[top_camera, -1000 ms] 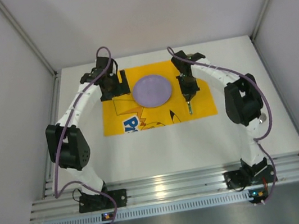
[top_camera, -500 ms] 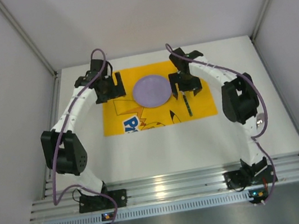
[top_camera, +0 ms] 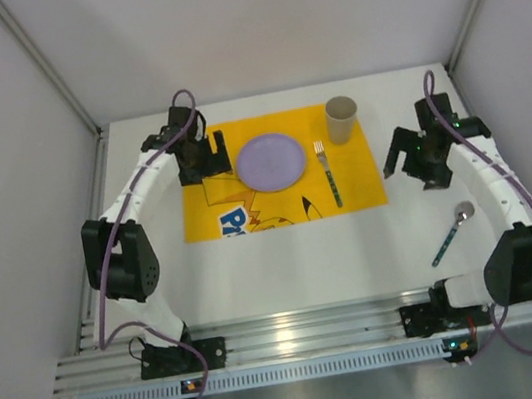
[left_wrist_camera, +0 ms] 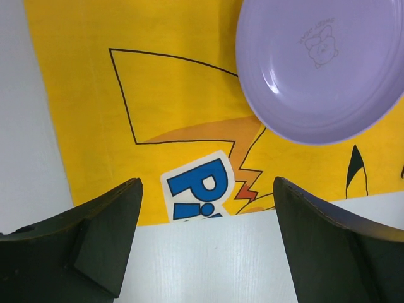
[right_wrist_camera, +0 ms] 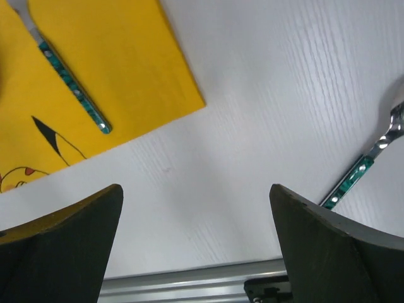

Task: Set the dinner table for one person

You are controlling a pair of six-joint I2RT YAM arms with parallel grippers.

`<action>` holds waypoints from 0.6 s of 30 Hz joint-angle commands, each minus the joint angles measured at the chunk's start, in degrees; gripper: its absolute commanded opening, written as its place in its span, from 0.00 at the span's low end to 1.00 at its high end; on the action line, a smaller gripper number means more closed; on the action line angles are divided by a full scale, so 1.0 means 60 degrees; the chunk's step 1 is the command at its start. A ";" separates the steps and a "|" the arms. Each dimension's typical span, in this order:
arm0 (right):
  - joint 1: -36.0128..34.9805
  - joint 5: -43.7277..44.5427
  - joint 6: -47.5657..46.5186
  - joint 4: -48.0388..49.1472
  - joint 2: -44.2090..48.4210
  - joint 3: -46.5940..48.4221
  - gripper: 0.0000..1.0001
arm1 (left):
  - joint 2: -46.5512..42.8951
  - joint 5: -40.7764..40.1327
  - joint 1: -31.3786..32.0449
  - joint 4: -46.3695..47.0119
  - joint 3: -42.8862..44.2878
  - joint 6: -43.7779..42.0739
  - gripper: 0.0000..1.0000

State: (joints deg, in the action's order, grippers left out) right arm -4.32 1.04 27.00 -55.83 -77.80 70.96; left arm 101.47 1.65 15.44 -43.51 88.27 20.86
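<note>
Cup (top_camera: pixel 341 119) in top view only; left hand (left_wrist_camera: pixel 207 189) by plate (left_wrist_camera: pixel 322 69), right hand (right_wrist_camera: pixel 196 189) near spoon (right_wrist_camera: pixel 350 182); both parted, empty

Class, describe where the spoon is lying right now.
In the top view the spoon lies on the bare white table at the right side, off the yellow mat and just left of the right arm.

You'll see a yellow mat (top_camera: pixel 359 177) with a cartoon print. On it sit a purple plate (top_camera: pixel 270 162) near the middle, a fork (top_camera: pixel 328 177) just right of the plate, and a beige cup (top_camera: pixel 341 119) upright at the far right corner. A spoon (top_camera: pixel 452 233) lies off the mat, on the bare tabletop (top_camera: pixel 307 264) to the right.
</note>
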 commanded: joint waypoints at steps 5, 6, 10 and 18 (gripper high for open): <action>0.3032 -0.0204 0.1695 -0.0112 0.1337 -0.2626 0.96 | 0.0417 0.0735 0.0078 0.0849 -0.0077 0.0111 0.89; 0.3309 0.0030 0.1754 -0.0273 0.1118 -0.2729 0.95 | 0.0432 0.0823 0.0078 0.1009 -0.0136 0.0126 0.89; 0.4015 0.0908 0.1696 -0.0523 0.0824 -0.2555 0.96 | 0.0564 0.0970 0.0092 0.1128 -0.0210 0.0097 0.89; 0.5084 0.1629 0.1476 0.0368 -0.0216 -0.2656 0.94 | 0.0637 0.1028 0.0078 0.1084 -0.0297 -0.0210 0.89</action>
State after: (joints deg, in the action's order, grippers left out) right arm 23.59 8.16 36.03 -57.39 -77.34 54.41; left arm 105.54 6.70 15.84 -39.18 86.87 20.80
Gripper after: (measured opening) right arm 0.950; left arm 0.888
